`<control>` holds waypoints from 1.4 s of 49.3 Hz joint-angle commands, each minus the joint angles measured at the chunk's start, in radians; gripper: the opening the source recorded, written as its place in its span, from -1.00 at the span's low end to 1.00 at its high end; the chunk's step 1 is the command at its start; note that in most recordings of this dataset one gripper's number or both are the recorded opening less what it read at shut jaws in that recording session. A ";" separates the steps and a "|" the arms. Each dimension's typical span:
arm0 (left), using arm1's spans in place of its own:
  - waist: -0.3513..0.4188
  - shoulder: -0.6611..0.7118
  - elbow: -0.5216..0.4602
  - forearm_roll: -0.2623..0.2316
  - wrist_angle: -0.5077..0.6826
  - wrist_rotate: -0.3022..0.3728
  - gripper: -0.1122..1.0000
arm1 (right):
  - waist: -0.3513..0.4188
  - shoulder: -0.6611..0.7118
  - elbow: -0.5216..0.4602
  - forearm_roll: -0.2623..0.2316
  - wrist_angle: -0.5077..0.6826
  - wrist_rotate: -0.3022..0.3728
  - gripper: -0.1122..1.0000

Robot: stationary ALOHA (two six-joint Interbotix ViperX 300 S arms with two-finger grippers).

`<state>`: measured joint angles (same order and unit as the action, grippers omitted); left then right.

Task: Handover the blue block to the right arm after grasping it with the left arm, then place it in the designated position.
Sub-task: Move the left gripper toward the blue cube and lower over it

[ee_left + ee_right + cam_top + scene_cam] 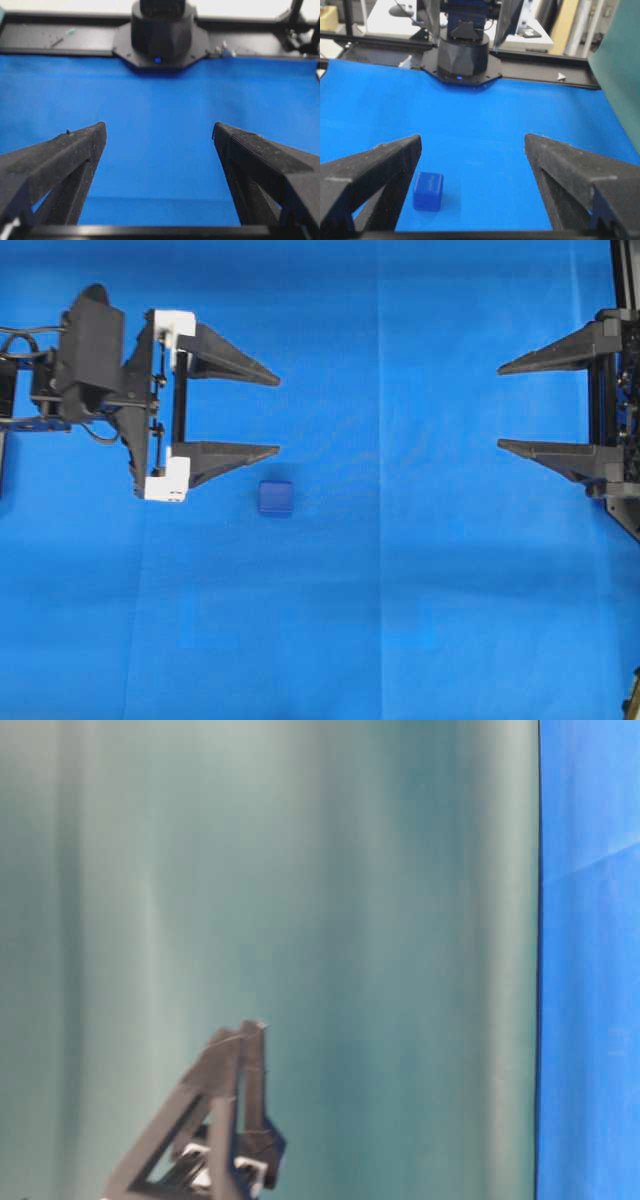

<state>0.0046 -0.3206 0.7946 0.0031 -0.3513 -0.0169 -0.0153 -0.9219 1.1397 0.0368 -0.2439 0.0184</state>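
The blue block lies on the bright blue cloth, left of centre in the overhead view. My left gripper, with white corner blocks, stands open just up and left of it; its lower fingertip ends a short way above the block, apart from it. Nothing lies between its fingers, and the block does not show in the left wrist view. My right gripper stands open at the far right, well away from the block. In the right wrist view the block sits beside the left finger, far off on the cloth.
The blue cloth covers the whole table. The opposite arm bases stand at the cloth's far edges on black frames. A teal backdrop fills the table-level view, with a black gripper part low in it.
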 commanded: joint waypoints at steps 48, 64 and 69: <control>-0.058 0.126 -0.465 0.002 0.965 -0.034 0.84 | -0.002 0.005 -0.031 0.005 0.021 0.003 0.97; -0.075 0.196 -0.584 0.002 1.149 -0.026 0.84 | -0.005 0.012 -0.031 0.005 0.023 0.003 0.97; -0.075 0.196 -0.584 0.002 1.152 -0.028 0.84 | -0.005 0.017 -0.031 0.005 0.023 0.003 0.97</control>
<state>-0.0675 -0.1058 0.2378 0.0046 0.7992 -0.0445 -0.0184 -0.9127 1.1397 0.0383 -0.2178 0.0215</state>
